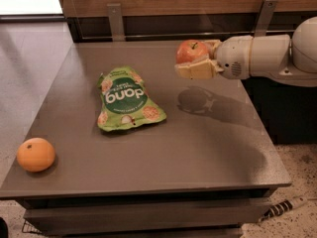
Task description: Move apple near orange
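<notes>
The red apple [190,51] with a short dark stem is held in my gripper [195,58], which is shut on it and carries it in the air above the far right part of the grey table [208,148]. The arm reaches in from the right. The orange [35,154] sits on the table at the near left corner, far from the apple.
A green snack bag [125,99] lies flat on the table between the apple and the orange. A wooden wall with metal brackets [115,21] runs behind the table. The table's front edge is near the bottom; a cable [285,207] lies on the floor at right.
</notes>
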`<act>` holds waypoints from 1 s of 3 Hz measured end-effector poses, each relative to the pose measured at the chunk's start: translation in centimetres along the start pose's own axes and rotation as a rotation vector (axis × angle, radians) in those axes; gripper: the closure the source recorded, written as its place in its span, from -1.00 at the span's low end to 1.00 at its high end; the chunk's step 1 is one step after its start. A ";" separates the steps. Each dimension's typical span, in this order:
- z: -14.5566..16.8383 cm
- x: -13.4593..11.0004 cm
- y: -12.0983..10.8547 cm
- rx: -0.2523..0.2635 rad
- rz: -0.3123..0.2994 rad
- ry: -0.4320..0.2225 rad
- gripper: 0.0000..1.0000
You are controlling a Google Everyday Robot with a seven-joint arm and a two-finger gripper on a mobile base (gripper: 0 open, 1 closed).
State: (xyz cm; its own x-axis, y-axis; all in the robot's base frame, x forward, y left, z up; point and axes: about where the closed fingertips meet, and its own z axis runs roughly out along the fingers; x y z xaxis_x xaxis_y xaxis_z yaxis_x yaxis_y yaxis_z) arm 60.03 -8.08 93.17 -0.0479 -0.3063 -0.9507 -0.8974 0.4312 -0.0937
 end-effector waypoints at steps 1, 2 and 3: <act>0.2 0.0 5.1 -0.058 -0.014 -0.021 1.00; 2.8 -0.2 12.3 -0.188 -0.091 -0.037 1.00; 3.0 -0.2 12.6 -0.189 -0.090 -0.035 1.00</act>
State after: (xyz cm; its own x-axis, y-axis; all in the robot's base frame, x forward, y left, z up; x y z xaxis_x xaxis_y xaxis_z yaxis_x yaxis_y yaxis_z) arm 50.04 -0.06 91.33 0.0484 -0.3053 -0.9510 -0.9639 0.2353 -0.1246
